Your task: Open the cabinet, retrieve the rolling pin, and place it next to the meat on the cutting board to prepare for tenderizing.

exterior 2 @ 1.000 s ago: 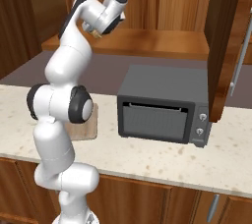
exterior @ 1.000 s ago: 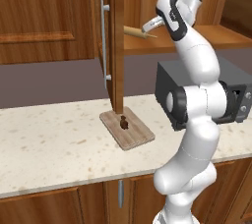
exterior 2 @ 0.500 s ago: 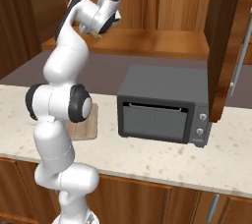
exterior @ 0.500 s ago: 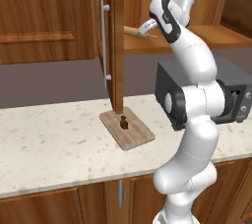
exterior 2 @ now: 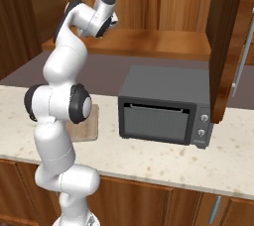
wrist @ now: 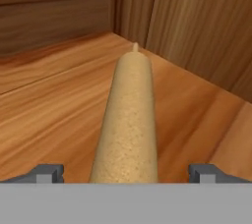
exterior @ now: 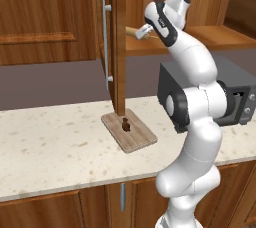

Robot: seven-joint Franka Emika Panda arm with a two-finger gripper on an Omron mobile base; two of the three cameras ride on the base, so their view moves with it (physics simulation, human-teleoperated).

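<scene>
The cabinet door [exterior: 116, 47] stands open, edge-on, with its grey bar handle [exterior: 106, 42]. On the wooden shelf [wrist: 54, 100] lies the tan rolling pin [wrist: 129, 120], pointing away toward the back corner; one end of the rolling pin [exterior: 131, 31] pokes out beside the door. My gripper [wrist: 127, 173] is open, its fingertips [wrist: 49, 171] standing wide on either side of the pin's near end without touching it. The gripper [exterior: 143, 32] is up at shelf height. Below, the cutting board [exterior: 135, 139] lies on the counter with the small dark meat [exterior: 125, 124] on it.
A dark grey oven [exterior 2: 166, 106] sits on the speckled counter [exterior: 55, 147] right of the board, under the shelf [exterior 2: 149, 41]. The open door [exterior 2: 225, 46] hangs out over the counter. The cabinet's back and side walls [wrist: 197, 26] close in behind the pin.
The hand has swung left along the shelf and closed in on the rolling pin's end. The jaws stayed wide; pin, board and meat have not moved.
</scene>
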